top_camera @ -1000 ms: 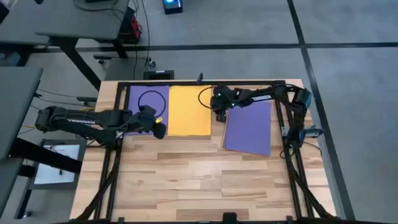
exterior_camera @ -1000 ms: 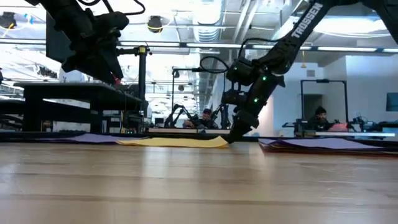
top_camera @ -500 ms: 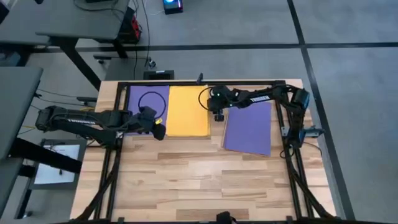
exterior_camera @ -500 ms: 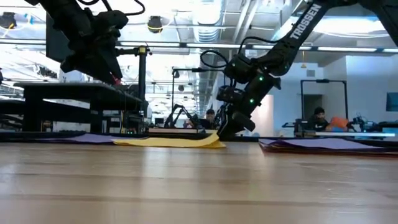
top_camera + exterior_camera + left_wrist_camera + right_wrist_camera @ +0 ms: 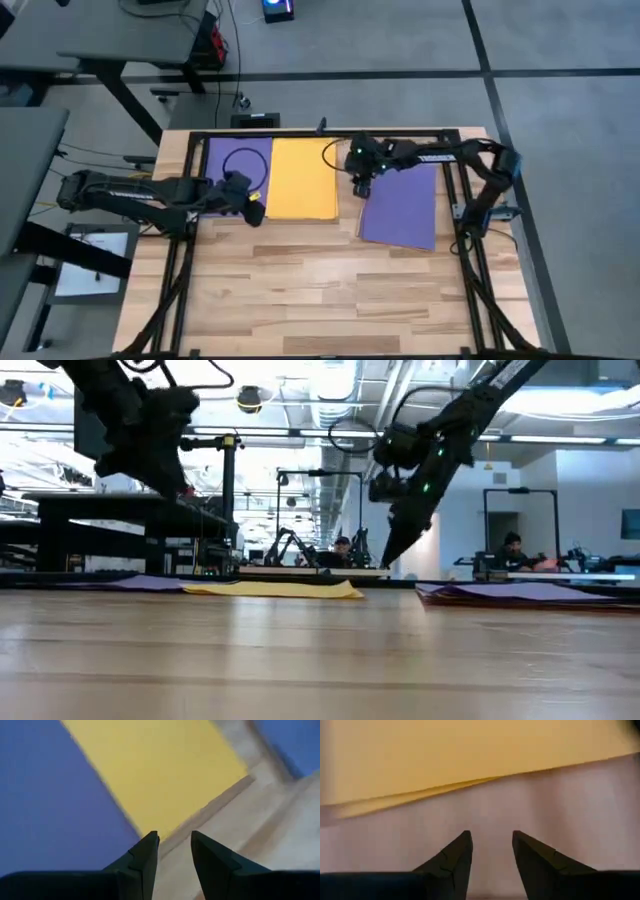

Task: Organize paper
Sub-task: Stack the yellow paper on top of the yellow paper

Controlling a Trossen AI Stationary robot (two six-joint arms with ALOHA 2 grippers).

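Observation:
Three lots of paper lie flat on the far half of the wooden table: a purple sheet (image 5: 225, 172) at the left, a yellow sheet (image 5: 303, 178) beside it, and a purple stack (image 5: 400, 205) at the right. My right gripper (image 5: 360, 188) hangs open above the bare strip between the yellow sheet (image 5: 445, 755) and the purple stack, well clear of the table in the low view (image 5: 385, 560). My left gripper (image 5: 255, 212) hovers open over the near corners where the purple sheet (image 5: 45, 810) and the yellow sheet (image 5: 160, 770) meet, also raised (image 5: 186, 488).
A black cable loop (image 5: 246, 162) lies over the left purple sheet. A black frame (image 5: 330, 134) borders the table's far edge and sides. The near half of the wooden table (image 5: 320, 290) shows bare boards.
My right gripper was down at the yellow sheet's right edge, nudged toward the table's left, then rose clear and drew back toward the right. The yellow sheet's right edge has shifted slightly left and lies flat on the table.

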